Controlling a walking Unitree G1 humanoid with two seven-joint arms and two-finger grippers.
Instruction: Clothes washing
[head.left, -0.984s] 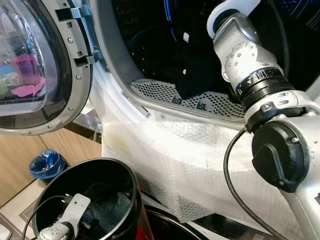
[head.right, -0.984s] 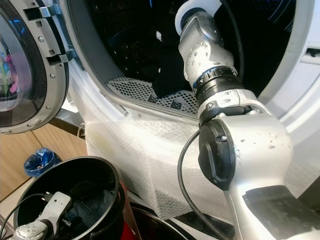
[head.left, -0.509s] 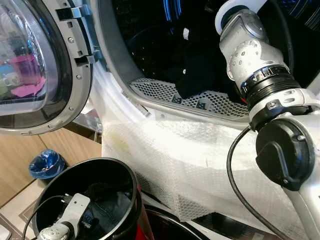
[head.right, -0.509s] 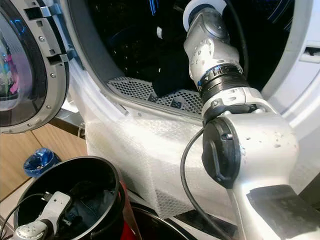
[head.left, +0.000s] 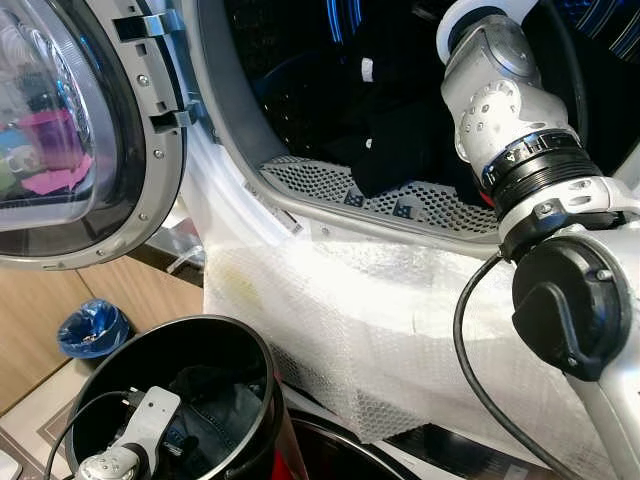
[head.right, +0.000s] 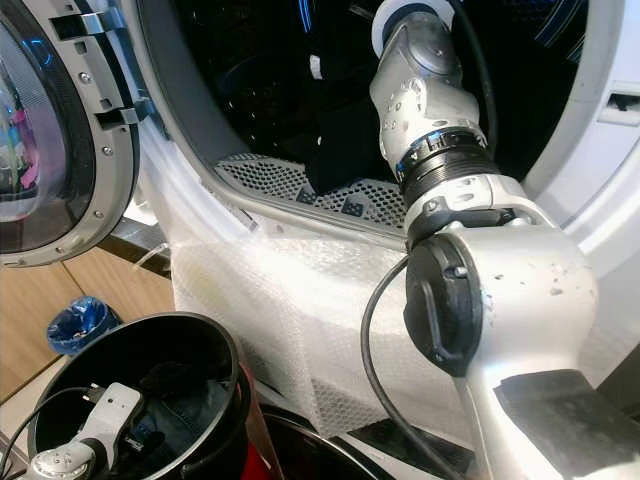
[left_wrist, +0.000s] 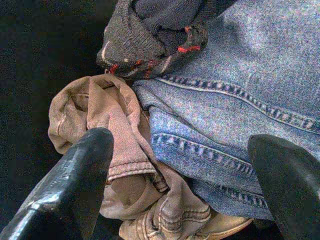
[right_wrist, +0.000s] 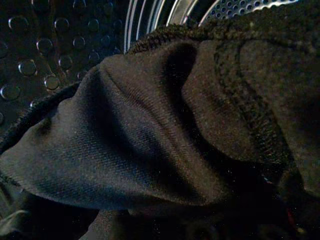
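The washing machine drum (head.left: 300, 95) is open, and a black garment (head.left: 395, 150) lies inside it, drooping over the perforated lip. My right arm (head.left: 500, 110) reaches deep into the drum; its wrist view is close against the black cloth (right_wrist: 150, 135). Below stands a black bin (head.left: 262, 360) holding blue jeans (left_wrist: 240, 80), a beige garment (left_wrist: 110, 115) and a dark knit piece with red stitching (left_wrist: 145, 35). My left gripper (left_wrist: 182, 150) hangs open inside the bin, its fingers (left_wrist: 85, 165) spread just above the jeans and the beige garment.
The round glass door (head.left: 70, 130) stands swung open on the left. Bubble wrap (head.left: 380, 320) drapes over the machine's front below the opening. A small bin with a blue bag (head.left: 90, 330) sits on the floor by the wooden panel.
My right arm has pushed a little farther up and into the drum, most of it in the first half second. The left arm and the bin have stayed put.
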